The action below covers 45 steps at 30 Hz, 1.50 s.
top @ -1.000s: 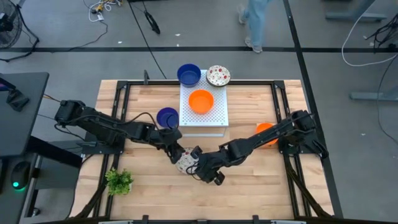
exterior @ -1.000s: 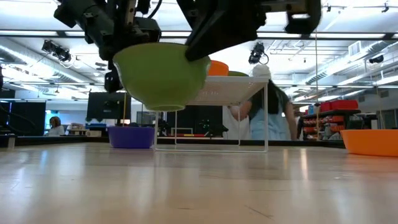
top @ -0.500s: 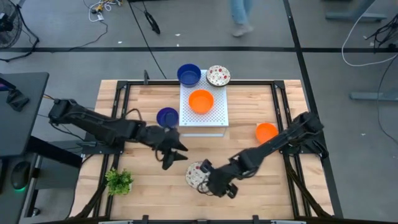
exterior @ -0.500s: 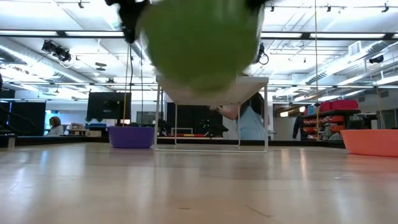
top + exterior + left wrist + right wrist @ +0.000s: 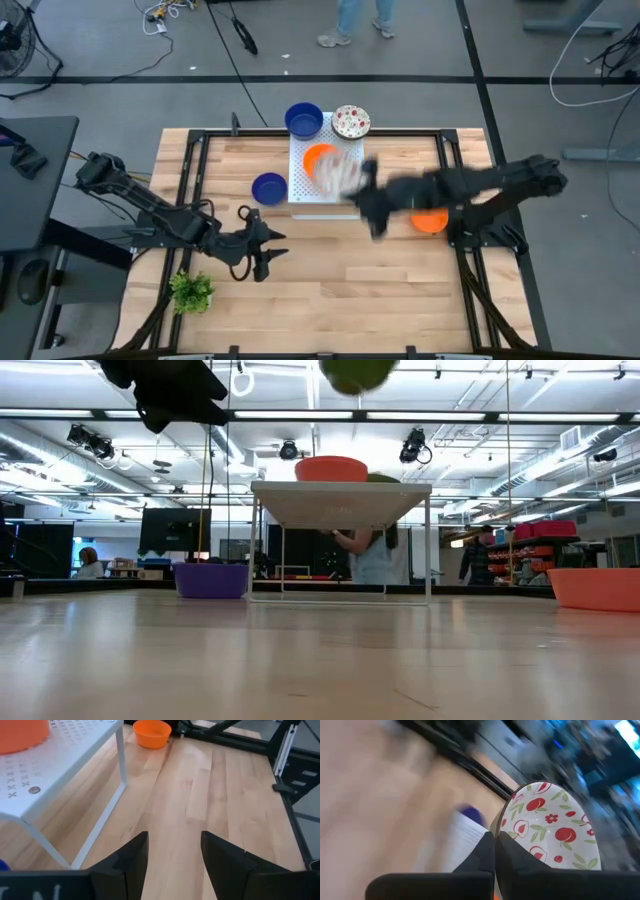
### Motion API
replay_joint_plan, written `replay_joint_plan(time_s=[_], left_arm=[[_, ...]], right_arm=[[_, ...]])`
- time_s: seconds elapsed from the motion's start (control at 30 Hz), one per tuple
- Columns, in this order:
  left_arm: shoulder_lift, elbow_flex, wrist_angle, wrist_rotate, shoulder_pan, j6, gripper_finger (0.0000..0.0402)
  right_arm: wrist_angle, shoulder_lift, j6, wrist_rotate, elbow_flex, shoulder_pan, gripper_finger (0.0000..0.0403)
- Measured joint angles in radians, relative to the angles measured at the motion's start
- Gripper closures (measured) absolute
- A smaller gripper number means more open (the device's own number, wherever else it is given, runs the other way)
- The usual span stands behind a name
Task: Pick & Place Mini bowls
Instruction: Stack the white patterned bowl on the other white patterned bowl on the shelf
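My right gripper [image 5: 358, 188] is shut on a white mini bowl with red speckles [image 5: 547, 827]. It holds the bowl, blurred, above the white perforated board [image 5: 345, 195]; the bowl's green underside [image 5: 358, 372] shows high in the low view. My left gripper [image 5: 262, 252] is open and empty over the table's near left part. An orange bowl [image 5: 318, 160] sits on the board. A blue bowl [image 5: 303, 119] and a second speckled bowl [image 5: 351, 121] sit at the board's far edge. Another blue bowl [image 5: 268, 187] and an orange bowl [image 5: 432, 219] rest on the table. My right gripper pinches the speckled bowl's rim [image 5: 499, 834] between its two fingers, one finger on the inner side [image 5: 512, 857] and one on the outer side. The bowl is lifted clear, well above the board, and stands tilted up from the fingers.
The white board [image 5: 340, 500] is a raised shelf on thin legs with open room beneath. A small green plant [image 5: 191, 291] stands at the near left corner. Bare wood lies along the near side [image 5: 380, 300]. A person walks on the floor beyond the far edge [image 5: 350, 20].
My left gripper has opened and risen a little. My right gripper has first gone toward the near edge with the bowl, then swung it fast up and toward the far edge, over the white board.
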Motion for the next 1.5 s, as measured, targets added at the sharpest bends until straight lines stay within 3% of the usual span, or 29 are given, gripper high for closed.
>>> replay_joint_plan(time_s=[0.1, 0.23, 0.4, 0.57, 1.5], left_arm=[[0.0, 0.0, 0.009, -0.001, -0.004, 0.0, 0.0216], [0.0, 0.0, 0.008, -0.001, -0.004, 0.009, 0.0216], [0.0, 0.0, 0.007, 0.0, -0.004, 0.013, 0.0216], [0.0, 0.0, 0.001, -0.001, -0.002, 0.016, 0.0216], [0.0, 0.0, 0.001, 0.0, -0.002, 0.013, 0.0216]], right_arm=[[0.0, -0.014, -0.028, -0.036, 0.0, -0.208, 0.0403], [0.001, 0.009, -0.037, -0.25, 0.0, -0.463, 0.0403], [0.036, 0.07, -0.045, -0.323, -0.021, -0.612, 0.0403], [0.046, 0.127, -0.049, -0.377, -0.039, -0.65, 0.0403], [-0.005, 0.143, 0.029, -0.323, -0.042, -0.678, 0.0385]])
